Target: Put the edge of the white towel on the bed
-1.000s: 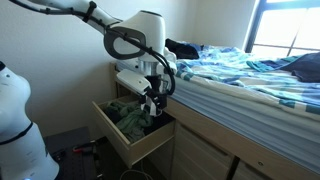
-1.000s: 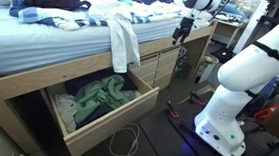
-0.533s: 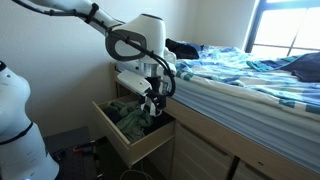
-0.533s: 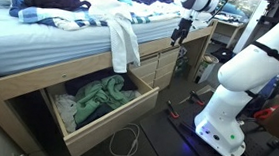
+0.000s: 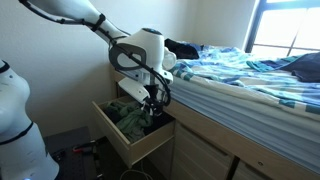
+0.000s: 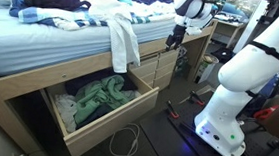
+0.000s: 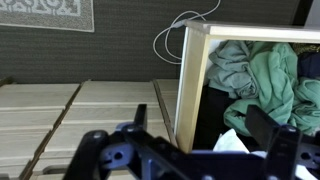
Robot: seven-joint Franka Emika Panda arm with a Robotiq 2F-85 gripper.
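1. Gripper point(image 6: 175, 37): in the wrist view the jaws look apart with nothing between them. The picture is blurred, so confidence is low.
2. White towel point(image 6: 125, 42) is draped over the side edge of the bed point(image 6: 42, 46). Its free end hangs down above the open drawer point(image 6: 111, 116).
3. In an exterior view the towel sits at 9 o'clock from the gripper, well apart. Its long axis runs 12 to 6.
4. My read of the next move: travel toward 9, take the hanging edge, lift it toward 12 onto the bed.

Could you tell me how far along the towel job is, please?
Nothing looks finished: the white towel hangs down the side of the bed. In hand: the gripper is apart from it, jaws open and empty. Left: grasp the hanging edge and lay it on top.
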